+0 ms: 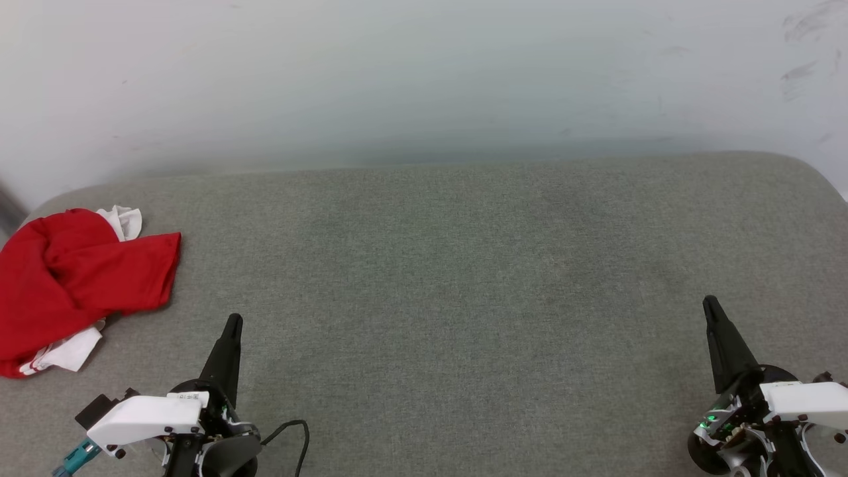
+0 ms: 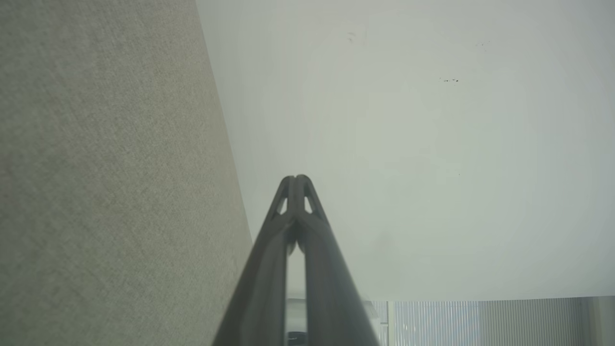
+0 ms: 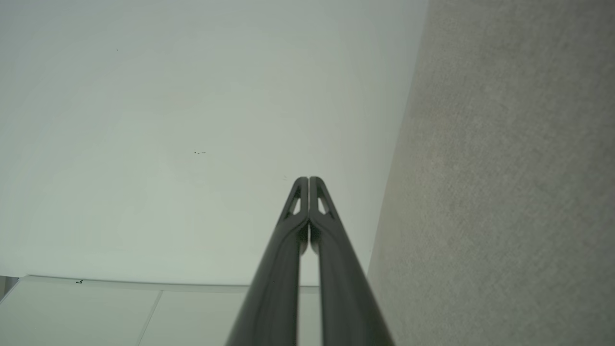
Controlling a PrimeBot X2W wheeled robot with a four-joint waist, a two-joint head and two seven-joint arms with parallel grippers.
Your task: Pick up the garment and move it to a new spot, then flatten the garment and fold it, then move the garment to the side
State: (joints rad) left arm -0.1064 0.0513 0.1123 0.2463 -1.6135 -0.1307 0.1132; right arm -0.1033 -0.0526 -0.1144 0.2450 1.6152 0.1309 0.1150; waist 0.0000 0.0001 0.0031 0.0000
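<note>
Head view: crumpled red shirt (image 1: 73, 278) lies at the left edge of the grey fabric surface (image 1: 464, 265), white wall (image 1: 424, 66) behind. Left gripper (image 1: 233, 322) and right gripper (image 1: 711, 305) both pinched together, empty. Left wrist view: fabric left, wall right. Right wrist view: fabric right, wall left.

Crumpled red garment (image 1: 73, 281) at far left of grey surface (image 1: 464, 278), both end effectors closed, empty.

Plain test room — grey cloth-covered surface (image 1: 464, 265) against white wall (image 1: 424, 79) (scuffed)
</note>
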